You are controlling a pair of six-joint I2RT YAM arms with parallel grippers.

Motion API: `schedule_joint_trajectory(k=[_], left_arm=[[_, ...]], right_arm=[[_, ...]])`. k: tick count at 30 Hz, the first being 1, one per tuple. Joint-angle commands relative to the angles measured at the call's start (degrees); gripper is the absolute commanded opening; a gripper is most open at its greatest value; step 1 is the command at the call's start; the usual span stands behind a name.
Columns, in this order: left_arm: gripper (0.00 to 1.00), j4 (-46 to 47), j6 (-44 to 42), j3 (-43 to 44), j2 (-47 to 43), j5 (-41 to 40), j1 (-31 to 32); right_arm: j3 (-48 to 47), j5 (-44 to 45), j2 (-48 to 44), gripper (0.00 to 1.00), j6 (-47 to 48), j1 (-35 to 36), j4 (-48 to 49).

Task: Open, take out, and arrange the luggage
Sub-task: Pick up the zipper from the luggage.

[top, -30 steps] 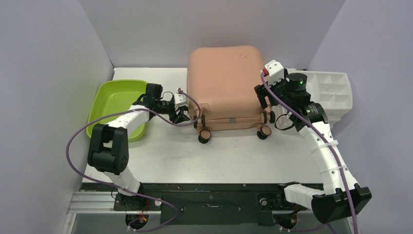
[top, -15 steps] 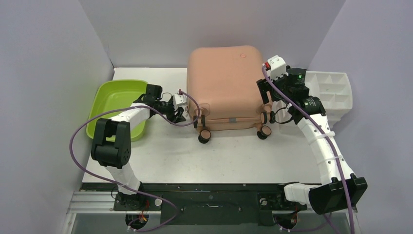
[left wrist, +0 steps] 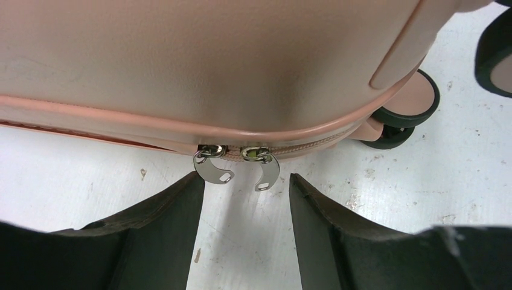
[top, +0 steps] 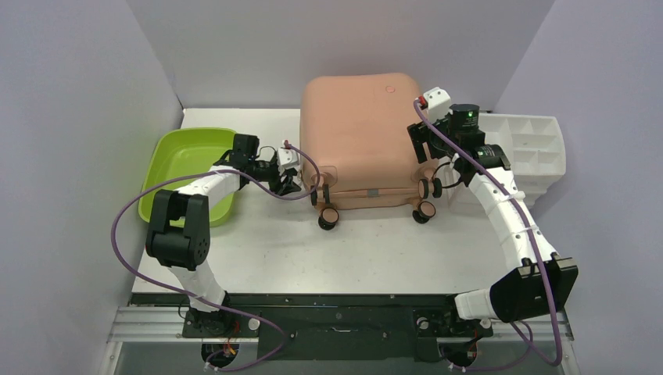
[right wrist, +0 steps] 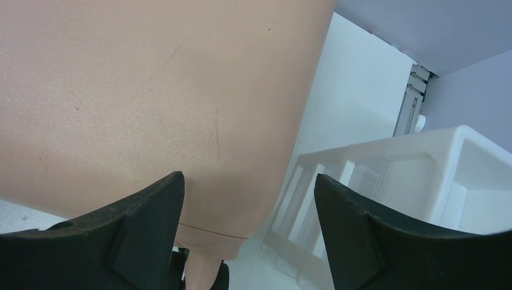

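While zipped, luggage [left wrist: 241, 60] just beyond left tool [left wrist: 246, 179], seemingly apart.

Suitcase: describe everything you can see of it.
Salmon-pink hard-shell suitcase, rounded square, lies flat and zipped shut on the white table, black-and-pink wheels on its near edge, small round logo at its far right corner. Two metal zipper pulls sit together on its left seam, untouched, facing the open left end effector. The open right end effector is at its right side; contact unclear.
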State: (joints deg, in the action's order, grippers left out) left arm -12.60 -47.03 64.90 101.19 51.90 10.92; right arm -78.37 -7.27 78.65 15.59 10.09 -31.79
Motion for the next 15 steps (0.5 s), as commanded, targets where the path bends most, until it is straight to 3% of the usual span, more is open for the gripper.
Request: schedule_joint_trajectory(k=[1, 15], left_arm=[[0.51, 4.1, 1.4, -0.7, -1.8, 4.6, 0.1], [0.49, 7.9, 3.9, -3.2, -5.0, 3.5, 0.4]], right_arm=[[-2.1, 0.8, -0.2, 0.74, -1.0, -0.3, 3.0], [-3.2, 5.8, 2.3, 0.74, -3.2, -0.4, 3.8]])
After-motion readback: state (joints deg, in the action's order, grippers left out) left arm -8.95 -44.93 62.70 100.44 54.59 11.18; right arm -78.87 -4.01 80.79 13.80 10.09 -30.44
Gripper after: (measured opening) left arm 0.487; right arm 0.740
